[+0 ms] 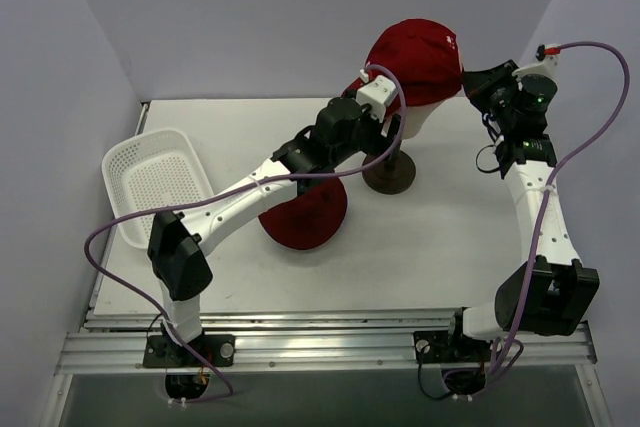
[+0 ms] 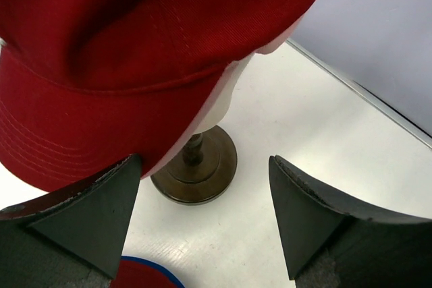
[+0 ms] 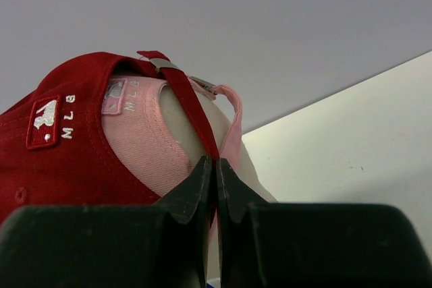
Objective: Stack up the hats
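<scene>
White bench (image 1: pixel 450 237) spreads before you, with a white mesh basket (image 1: pixel 118 162) at its left edge. Toward the back, a cream mannequin head (image 3: pixel 183 123) on a wooden stand (image 2: pixel 196 173) wears the red cap (image 1: pixel 415 57), pulled down over the pink cap (image 3: pixel 145 146). The pink band shows through the red cap's rear opening.

Near the stand's foot, under your left arm, the dark red bucket hat (image 1: pixel 305 217) lies on the bench. A blue edge (image 2: pixel 165 273) rims it in the left wrist view.

Your left gripper (image 2: pixel 204 166) hangs just below the red cap's brim, its jaws wide apart and holding nothing. Your right gripper (image 3: pixel 214 166) sits behind the head, its jaws pressed together at the foot of the red back strap (image 3: pixel 182 96). Whether any fabric is pinched between them cannot be told.

These hats look light and soft, and their crowns should crumple under any squeeze. Only the cap brims are likely to be stiff, so the brim edge probably offers your surest hold. The thin strap may slide or stretch. The two caps are nested and may cling to each other, and a hard tug could rock the head on its narrow stand.
</scene>
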Motion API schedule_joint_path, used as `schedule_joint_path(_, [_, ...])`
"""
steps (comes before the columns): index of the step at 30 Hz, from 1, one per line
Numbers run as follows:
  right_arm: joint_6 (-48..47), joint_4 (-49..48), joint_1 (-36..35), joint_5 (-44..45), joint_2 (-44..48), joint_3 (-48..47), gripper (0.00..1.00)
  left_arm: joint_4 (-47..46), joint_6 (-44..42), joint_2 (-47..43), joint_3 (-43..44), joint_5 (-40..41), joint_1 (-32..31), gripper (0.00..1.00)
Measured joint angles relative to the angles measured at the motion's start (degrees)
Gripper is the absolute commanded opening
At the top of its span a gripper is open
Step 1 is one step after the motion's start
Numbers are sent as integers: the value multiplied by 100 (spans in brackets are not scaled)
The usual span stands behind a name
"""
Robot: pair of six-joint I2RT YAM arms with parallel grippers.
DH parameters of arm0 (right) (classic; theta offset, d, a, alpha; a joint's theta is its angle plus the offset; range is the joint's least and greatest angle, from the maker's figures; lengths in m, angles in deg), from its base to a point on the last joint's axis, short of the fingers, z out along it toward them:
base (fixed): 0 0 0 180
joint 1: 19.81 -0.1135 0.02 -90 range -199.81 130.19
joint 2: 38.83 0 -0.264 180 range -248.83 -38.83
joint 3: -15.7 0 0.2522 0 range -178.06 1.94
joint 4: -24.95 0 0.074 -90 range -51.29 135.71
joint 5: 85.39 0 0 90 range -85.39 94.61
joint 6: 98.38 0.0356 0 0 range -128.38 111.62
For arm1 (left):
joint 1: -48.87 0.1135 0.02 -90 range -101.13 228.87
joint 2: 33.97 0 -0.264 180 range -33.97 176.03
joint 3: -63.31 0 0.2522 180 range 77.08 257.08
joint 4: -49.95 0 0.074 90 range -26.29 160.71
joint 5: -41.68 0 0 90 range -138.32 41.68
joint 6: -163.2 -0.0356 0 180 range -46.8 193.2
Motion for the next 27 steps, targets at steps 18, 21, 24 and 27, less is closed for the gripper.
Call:
schedule_joint_path(18, [-2, -7, 155, -466, 15, 48, 0, 55, -306, 68, 46, 791, -173, 85])
schedule_joint_path(21, [-2, 22, 160, -498, 15, 44, 0, 166, -426, 68, 144, 986, -212, 78])
schedule_joint_path(24, [-4, 28, 162, -511, 15, 42, 0, 201, -625, 68, 295, 1117, -210, 70])
schedule_joint_path(27, [-20, 33, 164, -522, 15, 42, 0, 175, -804, 66, 372, 1263, -210, 70])
